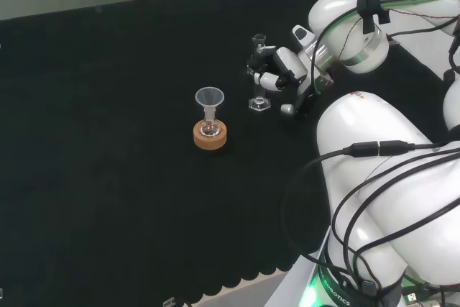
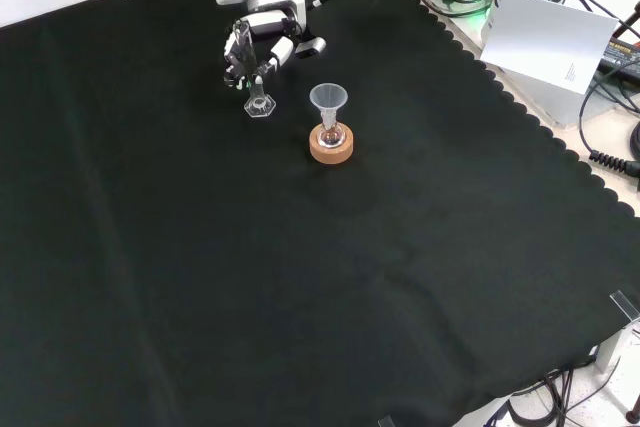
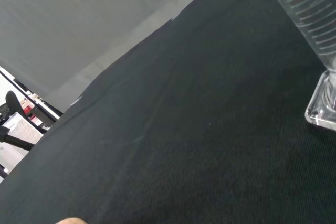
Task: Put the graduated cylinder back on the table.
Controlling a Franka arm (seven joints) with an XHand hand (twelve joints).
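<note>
Placement stage. The hand [image 1: 282,70] has its fingers curled round the graduated cylinder [image 1: 258,77], which stands upright within the grasp; its clear hexagonal foot [image 2: 259,109] sits directly below the fingers, at or just touching the black cloth of the tabletop [image 2: 300,277]. From the wrist, the cylinder's ruled wall and the corner of its foot [image 3: 321,109] appear to rest on the cloth, though contact cannot be confirmed with certainty. Near the hand, on the side away from the arm in the view from behind the base, a small flask carrying a clear funnel [image 1: 209,97] stands on a cork ring [image 1: 210,136], apart from the cylinder. Judgement: the set-down is nearly complete, with release still to come. The next move calls for the foot to sit flat, then for the fingers to straighten without tipping the tall, narrow vessel, and for the hand to withdraw clear of funnel and flask.
</note>
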